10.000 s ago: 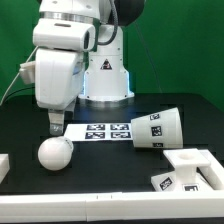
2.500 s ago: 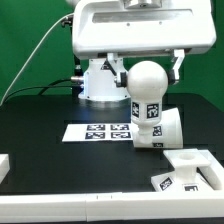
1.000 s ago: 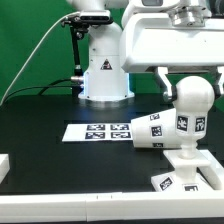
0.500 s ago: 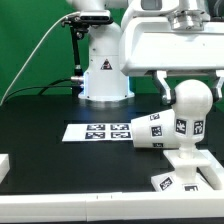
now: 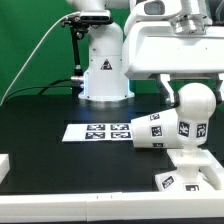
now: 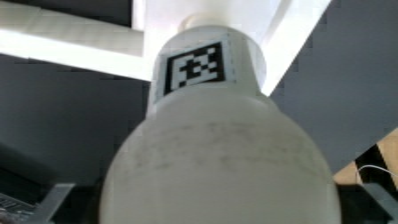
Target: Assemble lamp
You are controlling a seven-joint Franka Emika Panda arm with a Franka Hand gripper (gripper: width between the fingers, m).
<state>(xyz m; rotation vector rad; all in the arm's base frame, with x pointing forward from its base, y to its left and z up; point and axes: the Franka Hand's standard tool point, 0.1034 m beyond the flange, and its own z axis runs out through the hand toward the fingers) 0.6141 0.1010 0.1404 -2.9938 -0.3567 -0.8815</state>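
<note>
Exterior view: bulb [image 5: 196,104] over base [image 5: 200,172]

This was a robotics laboratory rig, not a home or a shop. A black table [image 5: 50,160] stood before a green backdrop [image 5: 25,40], and at its far edge a white robot pedestal [image 5: 103,80] bore a triangular warning sign [image 5: 103,64], with a dark cable [image 5: 38,55] hanging beside it. The marker board [image 5: 100,131] lay flat mid-table. The same black-and-white square tags marked the white plastic bulb [image 5: 195,100], shade [image 5: 158,130] and base [image 5: 195,168] near the table's front corner at the exterior view's right.
</note>
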